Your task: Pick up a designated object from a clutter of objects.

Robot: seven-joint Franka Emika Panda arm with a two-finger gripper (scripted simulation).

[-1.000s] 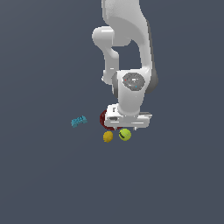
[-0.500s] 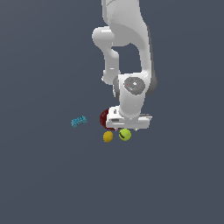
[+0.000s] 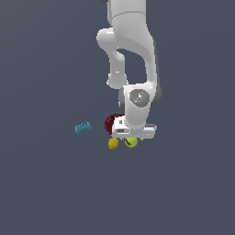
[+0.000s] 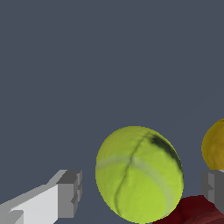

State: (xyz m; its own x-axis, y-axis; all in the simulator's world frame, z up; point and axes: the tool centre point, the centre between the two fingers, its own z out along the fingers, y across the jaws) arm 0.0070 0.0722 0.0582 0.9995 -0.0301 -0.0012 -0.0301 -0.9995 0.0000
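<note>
The yellow-green ball [image 3: 131, 142] with a dark curved seam lies on the grey floor, just below my hand in the exterior view. In the wrist view the yellow-green ball [image 4: 139, 174] sits between my two fingertips, apart from both. My gripper [image 3: 133, 137] [image 4: 142, 190] is open around it, one fingertip [image 4: 70, 192] on one side and the other [image 4: 213, 187] on the far side. The orange-yellow ball [image 3: 113, 143] [image 4: 214, 146] lies close beside it. The dark red bowl [image 3: 111, 122] [image 4: 197, 212] is partly hidden behind my hand. The teal studded block [image 3: 82, 127] lies apart at the exterior view's left.
The white arm [image 3: 131, 50] rises above the clutter. The grey floor [image 3: 46, 183] spreads around the objects.
My hand has come down closer over the yellow-green ball. The balls, bowl and block have not moved.
</note>
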